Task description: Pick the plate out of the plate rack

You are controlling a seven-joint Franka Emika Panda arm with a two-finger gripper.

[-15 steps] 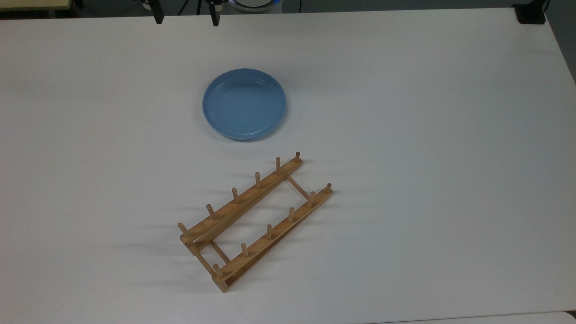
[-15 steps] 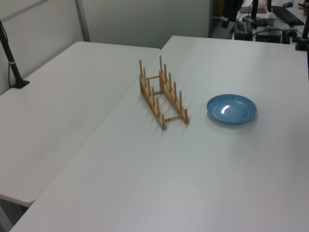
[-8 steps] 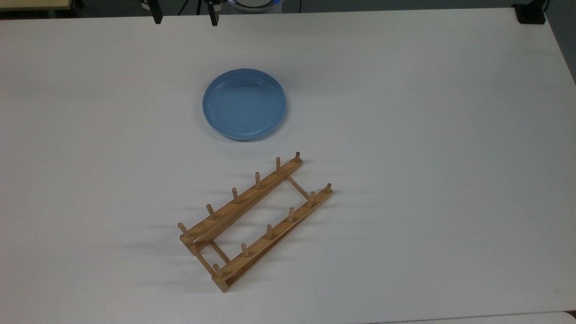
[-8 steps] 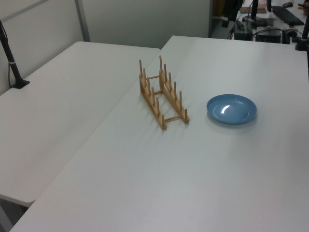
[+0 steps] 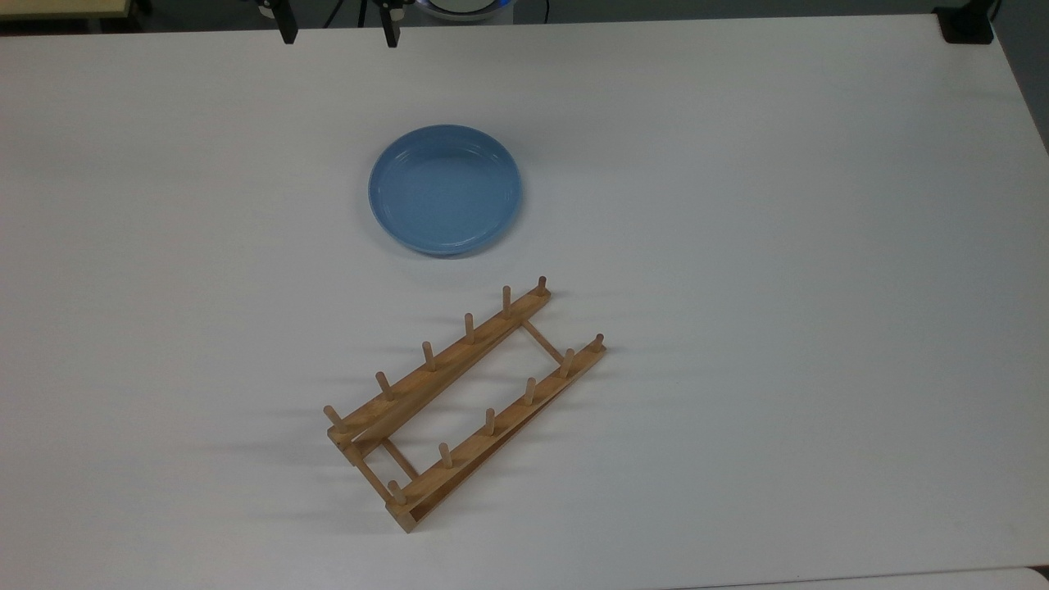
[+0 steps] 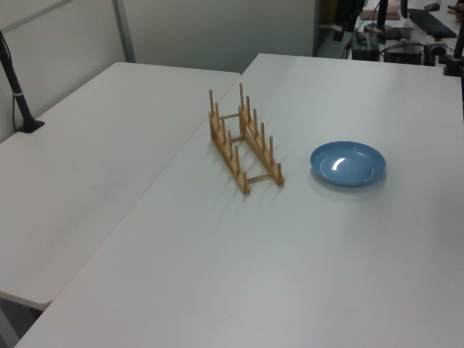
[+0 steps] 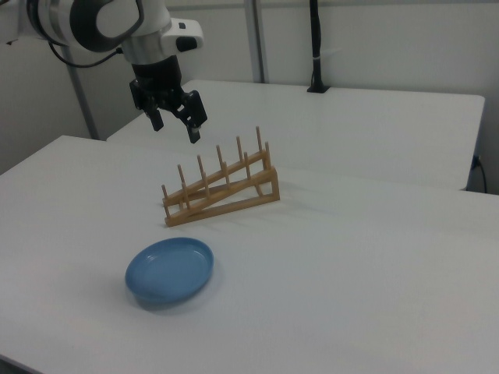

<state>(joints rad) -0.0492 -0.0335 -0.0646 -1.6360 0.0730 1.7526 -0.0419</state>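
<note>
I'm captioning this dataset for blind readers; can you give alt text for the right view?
A light-blue plate lies flat on a white table, apart from an empty wooden plate rack behind it. The robot arm's open tool hangs in the air high up by the table's edge, not over the rack.

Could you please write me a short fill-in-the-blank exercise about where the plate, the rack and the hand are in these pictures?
1. The plate lies flat on the ____.
2. The plate rack holds ____ plates.
3. Each rail of the rack carries ____ upright pegs.
4. The hand hangs in the air with its fingers ____.

Missing words: table; no; six; open
</note>
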